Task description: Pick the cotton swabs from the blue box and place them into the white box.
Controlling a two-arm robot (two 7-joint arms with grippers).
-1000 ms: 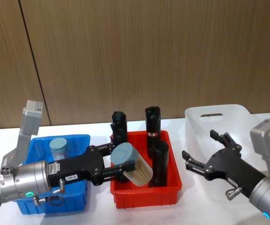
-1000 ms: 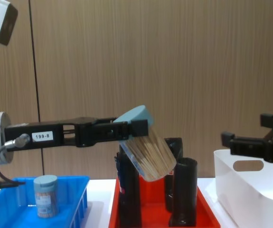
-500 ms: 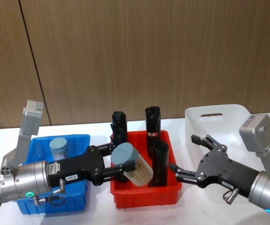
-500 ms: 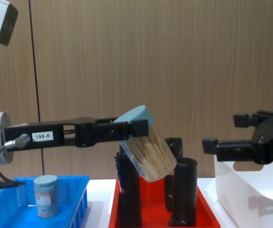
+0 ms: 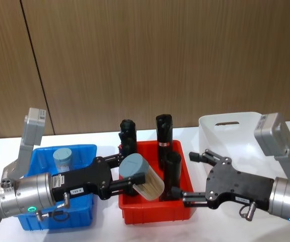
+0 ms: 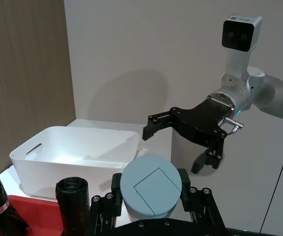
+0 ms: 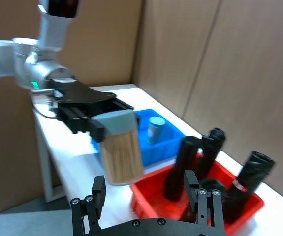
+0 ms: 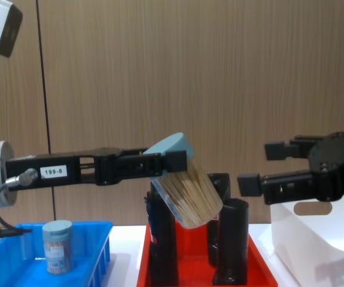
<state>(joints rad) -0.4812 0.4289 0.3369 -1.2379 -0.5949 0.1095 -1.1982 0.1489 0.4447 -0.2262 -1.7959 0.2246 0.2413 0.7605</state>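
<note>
1. Wood panelling backs a white table (image 5: 104, 138). Above it, a clear plastic jar of cotton swabs (image 5: 140, 177) with a pale blue round lid hangs tilted over the near left part of a red plastic bin (image 5: 157, 210).
2. Left gripper (image 5: 128, 174) reaches in from the left and pinches this jar just below its lid.
3. A second such jar (image 5: 63, 159) stands upright at the far end of the bright blue slotted box (image 5: 81, 212), left of the red bin.
4. Tall black rolls (image 5: 163, 135) stand in the red bin.
5. Right gripper (image 5: 189, 175), fingers spread wide, hovers at the red bin's right edge, facing the held jar but apart from it.
6. White smooth-walled box (image 5: 250, 121) sits far right.
</note>
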